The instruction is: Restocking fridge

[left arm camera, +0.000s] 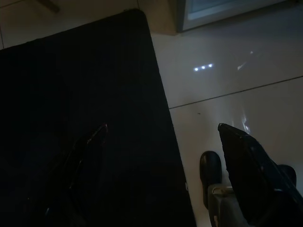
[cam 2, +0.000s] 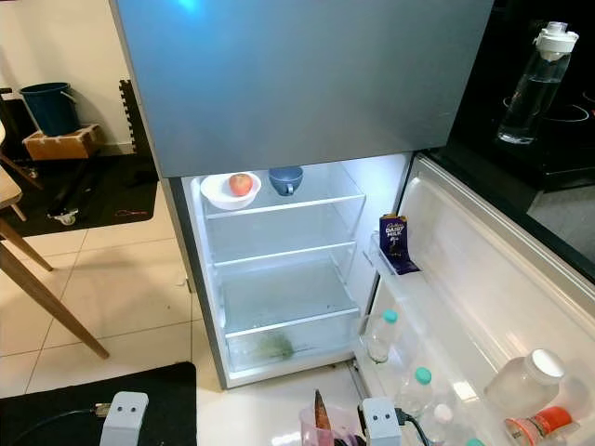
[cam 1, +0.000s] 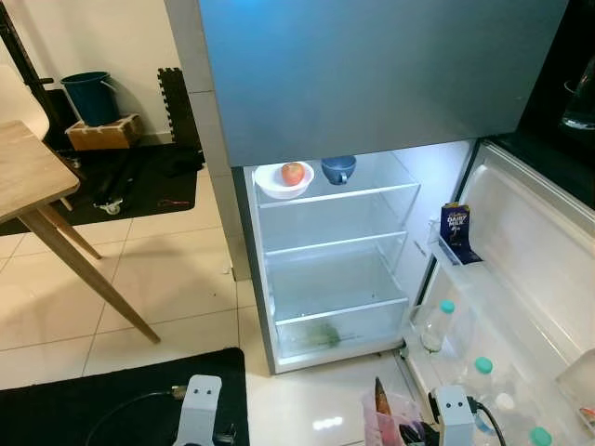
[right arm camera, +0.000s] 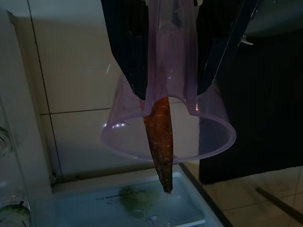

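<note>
The fridge [cam 1: 335,269] stands open before me, its glass shelves lit. On the top shelf a white bowl [cam 1: 277,186] holds a red apple [cam 1: 293,173], with a blue cup [cam 1: 338,169] beside it. My right gripper [right arm camera: 173,47] is shut on a clear pink cup [right arm camera: 208,127] with a carrot [right arm camera: 160,137] standing in it. The cup [cam 1: 395,420] hangs low in front of the fridge's bottom drawer, where something green [cam 1: 321,336] lies. Over the black mat [left arm camera: 71,94], my left gripper [left arm camera: 165,179] hangs open with nothing in it.
The fridge door [cam 1: 530,260] swings out to the right, holding a Dairy Milk carton [cam 1: 456,228], several bottles [cam 1: 433,325] and a jar [cam 2: 525,379]. A wooden table [cam 1: 28,177] stands at left, a blue bucket [cam 1: 90,96] behind it. A water bottle [cam 2: 535,84] stands on the dark counter.
</note>
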